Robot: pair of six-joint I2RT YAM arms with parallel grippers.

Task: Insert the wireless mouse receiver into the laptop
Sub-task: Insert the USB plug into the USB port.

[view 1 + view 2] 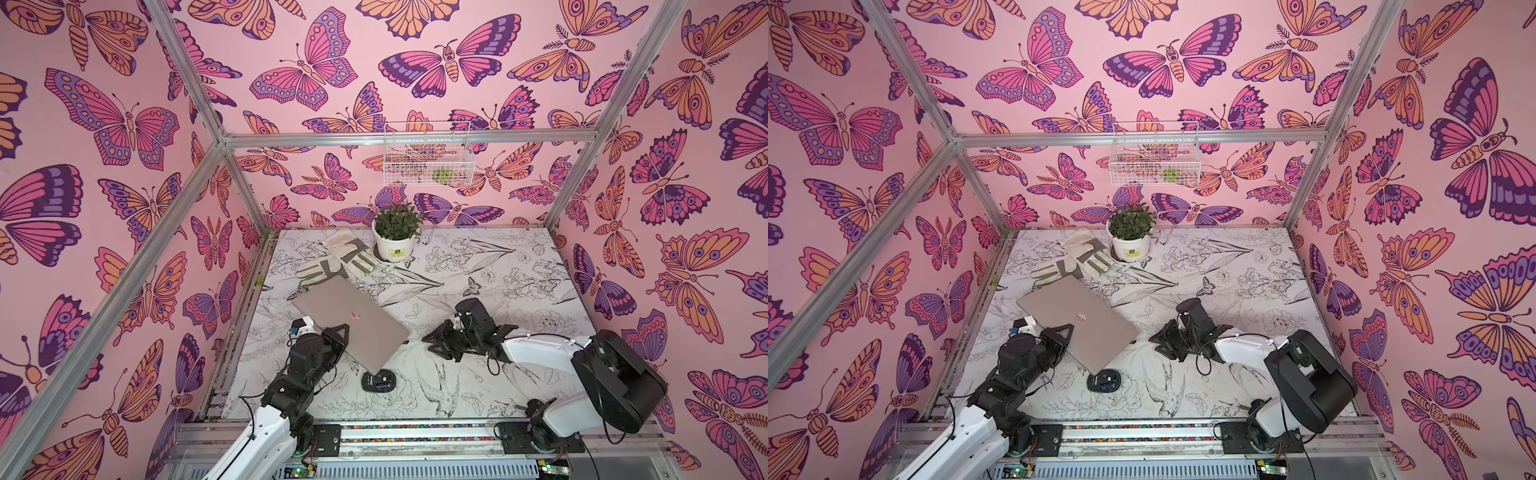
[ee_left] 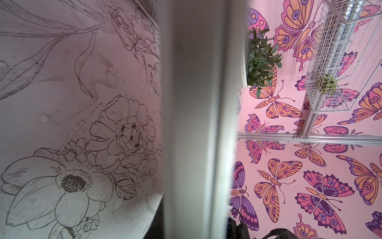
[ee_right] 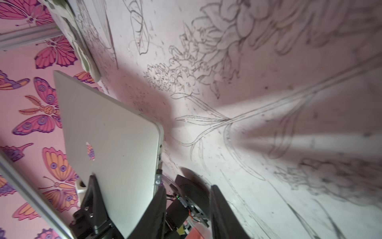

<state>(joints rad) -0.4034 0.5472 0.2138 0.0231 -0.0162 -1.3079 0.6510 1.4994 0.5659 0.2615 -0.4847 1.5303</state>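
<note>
Wireless mouse receiver (image 1: pixel 405 341) is showing as a tiny dark speck at the right-hand edge of the laptop (image 1: pixel 332 307). It is sitting just beyond the black mouse (image 1: pixel 377 381), which is lying on the table (image 1: pixel 498 386) close to the laptop's near corner. Whether the receiver is sitting fully in a port, I cannot tell. The right gripper (image 1: pixel 429 341) is hovering just to the right of that speck, its tips pointing left toward it with a small gap between. Its jaws are standing partly apart and gripping nothing; in the right wrist view only the mouse and table are showing between them. To the left, the left gripper (image 1: pixel 340 332) is clamping the laptop's near left edge, one finger lying on the closed lid. The laptop is being held skewed off the table, its long sides running from far left to near right. Just beyond its far corner a pair of pale gloves (image 1: pixel 332 266) is lying. Farther back a potted plant (image 1: pixel 397 237) is standing by the far wall, and a white wire basket (image 1: pixel 428 153) is hanging above it.
</note>
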